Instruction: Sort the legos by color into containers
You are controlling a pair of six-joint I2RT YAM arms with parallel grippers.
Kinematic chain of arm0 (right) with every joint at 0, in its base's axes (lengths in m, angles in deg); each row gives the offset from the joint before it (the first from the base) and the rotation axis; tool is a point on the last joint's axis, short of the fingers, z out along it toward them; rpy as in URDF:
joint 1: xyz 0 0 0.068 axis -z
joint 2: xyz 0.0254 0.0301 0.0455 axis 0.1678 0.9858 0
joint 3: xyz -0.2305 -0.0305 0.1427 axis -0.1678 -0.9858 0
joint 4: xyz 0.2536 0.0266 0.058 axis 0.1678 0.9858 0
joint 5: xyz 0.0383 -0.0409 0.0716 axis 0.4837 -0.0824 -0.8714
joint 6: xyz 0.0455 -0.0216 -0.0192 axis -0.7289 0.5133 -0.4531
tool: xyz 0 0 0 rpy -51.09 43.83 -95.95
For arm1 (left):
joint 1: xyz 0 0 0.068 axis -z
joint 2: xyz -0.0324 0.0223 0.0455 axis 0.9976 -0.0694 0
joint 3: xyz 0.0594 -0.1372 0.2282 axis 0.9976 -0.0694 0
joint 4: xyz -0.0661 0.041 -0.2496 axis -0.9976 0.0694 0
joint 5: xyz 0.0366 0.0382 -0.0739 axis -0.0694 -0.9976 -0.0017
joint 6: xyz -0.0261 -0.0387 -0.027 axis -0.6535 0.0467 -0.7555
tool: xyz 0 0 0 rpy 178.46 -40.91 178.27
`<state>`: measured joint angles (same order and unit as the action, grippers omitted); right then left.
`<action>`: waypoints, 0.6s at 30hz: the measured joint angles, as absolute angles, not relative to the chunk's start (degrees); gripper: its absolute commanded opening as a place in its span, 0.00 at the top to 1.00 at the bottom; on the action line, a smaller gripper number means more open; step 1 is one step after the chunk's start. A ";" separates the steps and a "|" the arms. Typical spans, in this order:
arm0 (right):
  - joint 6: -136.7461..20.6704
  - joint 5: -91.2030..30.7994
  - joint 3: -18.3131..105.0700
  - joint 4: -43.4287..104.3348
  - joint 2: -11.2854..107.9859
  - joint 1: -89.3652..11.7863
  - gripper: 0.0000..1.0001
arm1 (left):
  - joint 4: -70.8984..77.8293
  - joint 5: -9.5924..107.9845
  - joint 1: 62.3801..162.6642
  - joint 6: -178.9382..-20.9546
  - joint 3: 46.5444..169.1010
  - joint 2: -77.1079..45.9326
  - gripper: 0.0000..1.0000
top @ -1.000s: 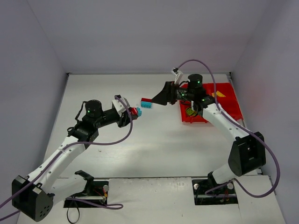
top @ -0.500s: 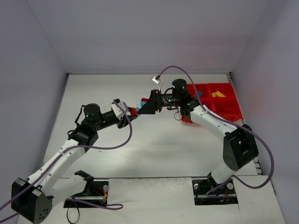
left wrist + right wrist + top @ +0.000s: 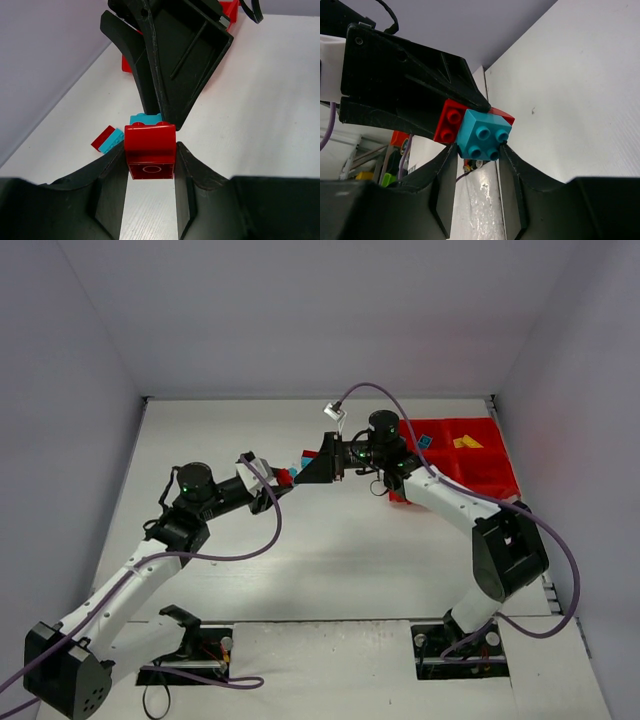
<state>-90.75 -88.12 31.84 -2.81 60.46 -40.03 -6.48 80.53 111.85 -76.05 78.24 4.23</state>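
Jaws tip to tip mid-table — red brick [image 3: 150, 150] against cyan brick [image 3: 482, 135], tray [image 3: 488, 476] apart.

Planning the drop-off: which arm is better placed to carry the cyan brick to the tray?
Right: the right gripper grips the cyan brick, and the red tray sits on its side; the left gripper holds the red brick.

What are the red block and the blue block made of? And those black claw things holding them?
Red brick: most likely hard plastic, glossy; light glints off its smooth face.
Cyan brick: the same sort of plastic, with crisp moulded studs and a softer sheen.
Black fingers: probably rigid plastic too, matte, with a faintly rough, scuffed surface; metal cannot be ruled out.
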 measured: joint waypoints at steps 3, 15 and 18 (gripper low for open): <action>-90.71 -88.38 31.80 -3.33 60.61 -39.99 1.00 | -6.44 80.55 111.82 -75.50 78.24 4.23 0.80; -88.81 -90.46 28.89 -1.15 59.89 -31.14 1.00 | -5.79 81.69 112.22 -74.17 78.24 4.79 0.80; -87.28 -90.11 28.58 0.76 59.36 -29.54 1.00 | -5.79 81.75 112.22 -74.02 78.24 4.82 0.79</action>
